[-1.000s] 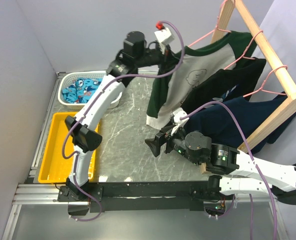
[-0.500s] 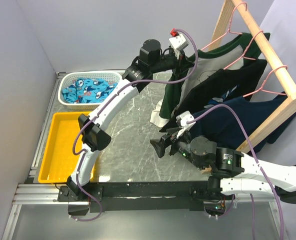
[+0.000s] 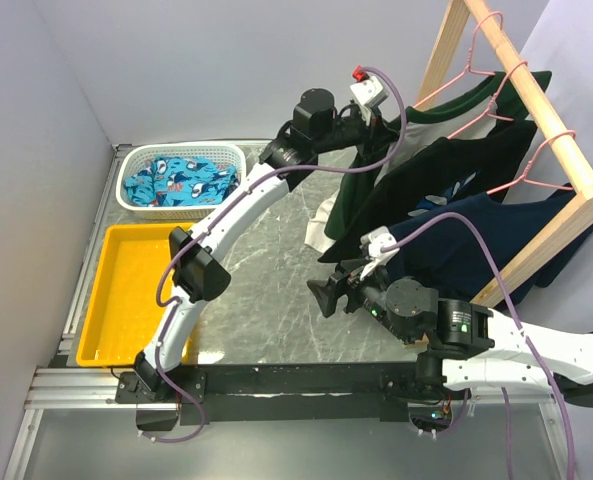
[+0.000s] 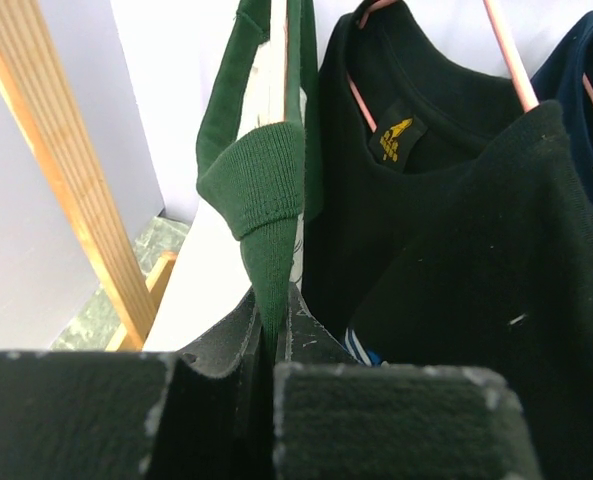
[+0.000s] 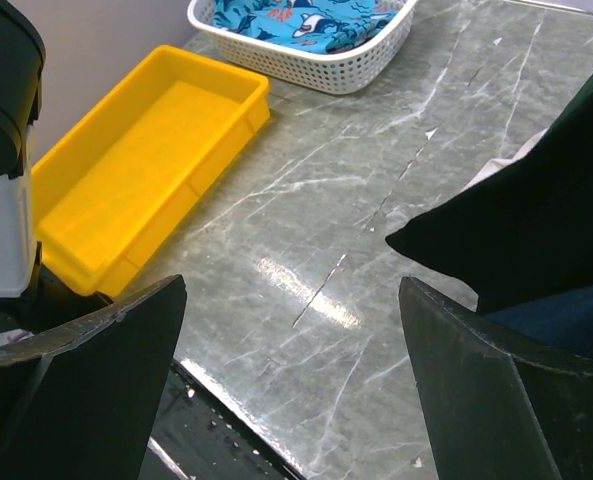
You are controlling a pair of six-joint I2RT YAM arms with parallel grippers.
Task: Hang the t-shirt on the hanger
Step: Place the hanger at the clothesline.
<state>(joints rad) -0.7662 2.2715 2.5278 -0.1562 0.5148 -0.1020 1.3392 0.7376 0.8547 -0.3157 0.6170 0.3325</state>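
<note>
At 1 o'clock the t-shirt (image 3: 354,190) hung on the hanger (image 3: 446,87), a ribbed green edge pinched in our left hand (image 4: 276,340). Our right hand (image 5: 291,330) was spread, empty, over the tabletop (image 5: 326,250). Withdrawing before letting go could, we judged, drag the shirt off.

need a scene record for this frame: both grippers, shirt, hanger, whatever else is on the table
left gripper: shut on the green collar of the t-shirt, raised beside the rack
right gripper: open, holding nothing, above the table
hanger: pink wire, hooked over the wooden rail; t-shirt appears to hang from it
neighbours: black shirt next to it, navy shirt beyond
basket: white, holds blue patterned cloth
tray: yellow, beside the basket
</note>
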